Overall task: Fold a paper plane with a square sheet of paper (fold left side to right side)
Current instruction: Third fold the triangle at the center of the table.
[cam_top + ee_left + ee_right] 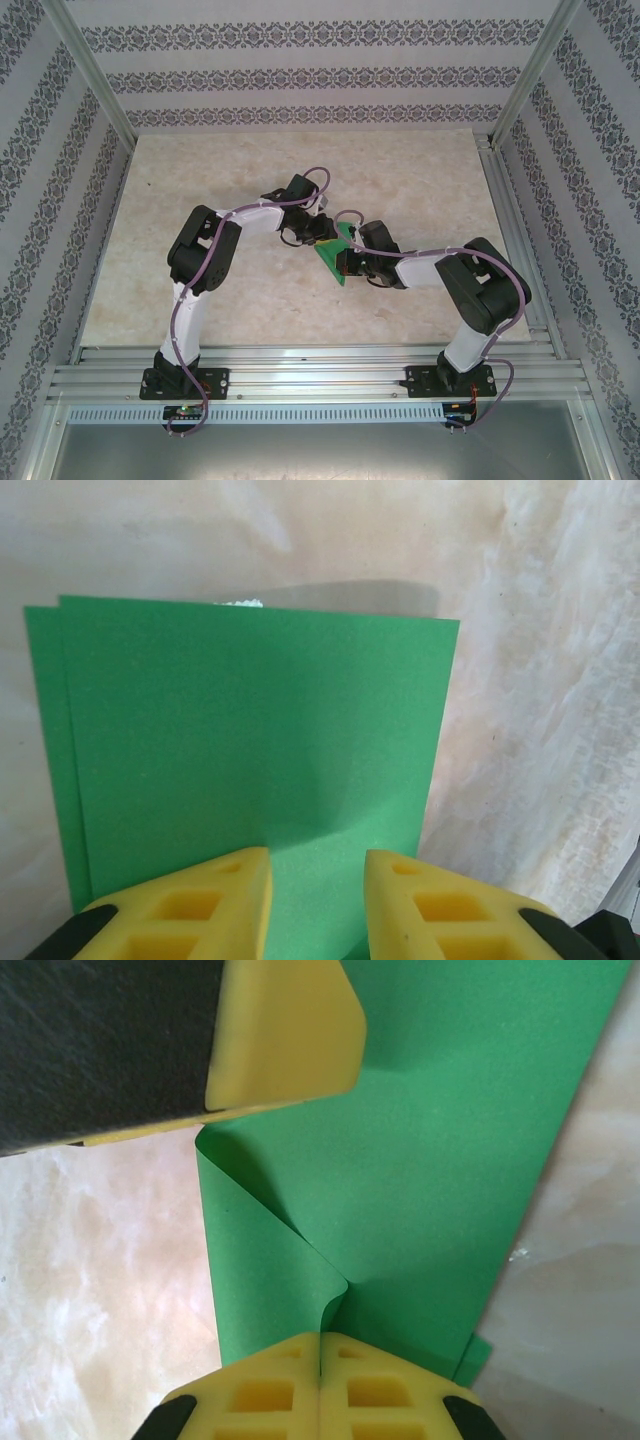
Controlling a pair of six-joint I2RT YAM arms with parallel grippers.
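Observation:
The square sheet of paper [335, 262] is bright green and lies doubled over at the table's middle, between the two grippers. In the left wrist view the paper [250, 740] shows two stacked layers, the lower edge peeking out on the left. My left gripper [318, 880] stands open over its near edge, with green showing in the gap between the yellow fingers. My right gripper [321, 1345] is shut on a raised pinch of the paper [440, 1160], which buckles up into the jaws. A left finger [285, 1030] hovers over the paper's near edge.
The table top [250, 180] is pale and marbled, with room behind and to the left of the arms. Aluminium rails [300, 365] run along the near edge and posts stand at the corners. A small white spot [240, 603] lies by the paper's far edge.

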